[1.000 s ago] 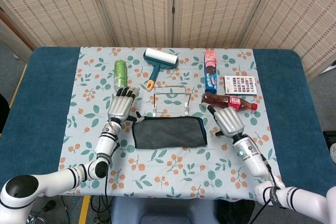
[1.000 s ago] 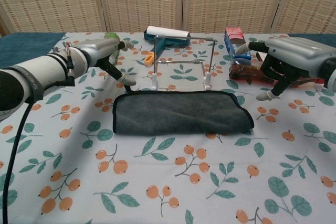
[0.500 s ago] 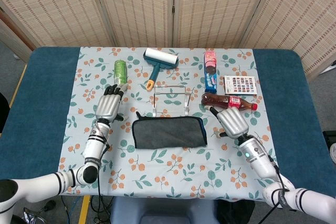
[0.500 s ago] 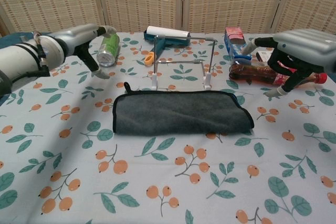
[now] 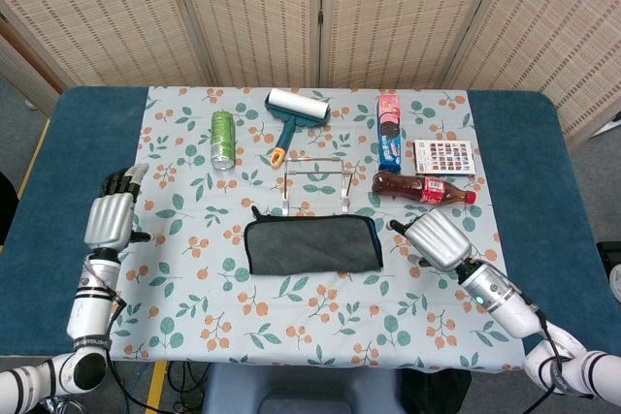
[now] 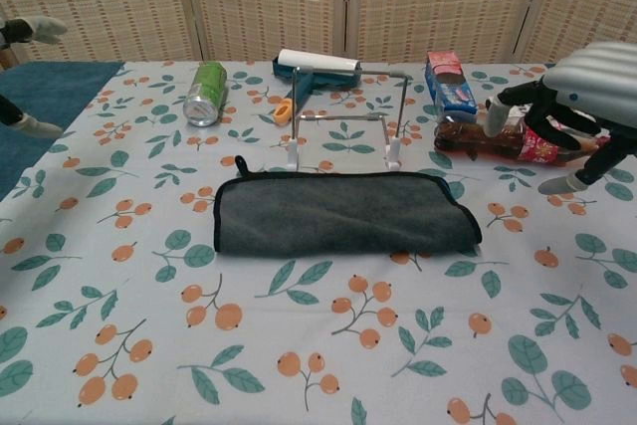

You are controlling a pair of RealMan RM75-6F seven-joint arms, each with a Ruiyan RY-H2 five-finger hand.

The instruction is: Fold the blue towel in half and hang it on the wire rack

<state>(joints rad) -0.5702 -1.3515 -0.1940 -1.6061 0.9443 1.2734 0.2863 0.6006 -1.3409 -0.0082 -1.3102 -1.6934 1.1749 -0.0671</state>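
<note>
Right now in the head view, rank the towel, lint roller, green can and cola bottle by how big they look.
Largest to smallest:
1. towel
2. lint roller and cola bottle, too alike to rank
3. green can

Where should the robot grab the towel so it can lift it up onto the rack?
Probably the two far corners of the towel, along the edge nearest the wire rack. The towel lies flat and already folded, long side facing the rack. The left hand and right hand, both empty, could each pinch a corner from the outer sides.
</note>
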